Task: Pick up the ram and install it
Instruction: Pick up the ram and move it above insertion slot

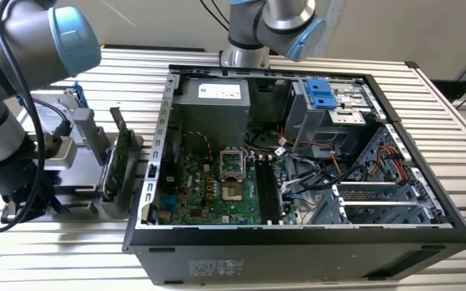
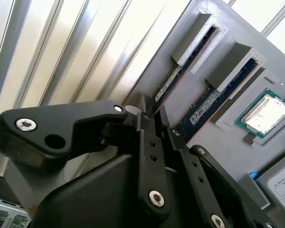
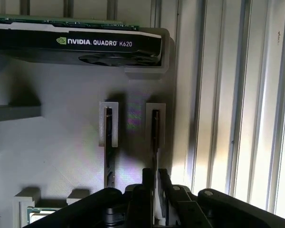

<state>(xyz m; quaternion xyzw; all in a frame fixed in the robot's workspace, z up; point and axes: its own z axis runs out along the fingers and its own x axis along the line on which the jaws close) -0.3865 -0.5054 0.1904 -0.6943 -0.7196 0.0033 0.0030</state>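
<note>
**A:** Where is the gripper (image 2: pixel 155 114) (image 3: pixel 154 176)?

**B:** Down over the grey holder (image 2: pixel 218 147) (image 3: pixel 52 152), in both wrist views. Its two fingers (image 3: pixel 147 183) straddle the middle of the ram (image 2: pixel 170 81) (image 3: pixel 155 137).

**A:** How wide is the gap?

**B:** A slit as thin as the stick, with one finger on each face. They look pressed against it and grip nothing else.

**A:** And the ram itself?

**B:** On edge in its slot in the holder, running straight away from the fingertips both ways.

**A:** What is around it?

**B:** A second stick (image 2: pixel 206 102) (image 3: pixel 108 147) stands parallel in the next slot, just to one side of the fingers. Farther out on that side a processor (image 2: pixel 265 115) lies flat in a recess. Past one end of the sticks a graphics card (image 3: pixel 85 45) sits across the holder. On the fingers' other side is the slatted table (image 3: pixel 237 118).

**A:** The computer?

**B:** In the exterior view the open computer case (image 1: pixel 298 254) stands just beside the holder, on the exterior view's right of it. The arm (image 1: pixel 6 121) bends down over the holder.
</note>
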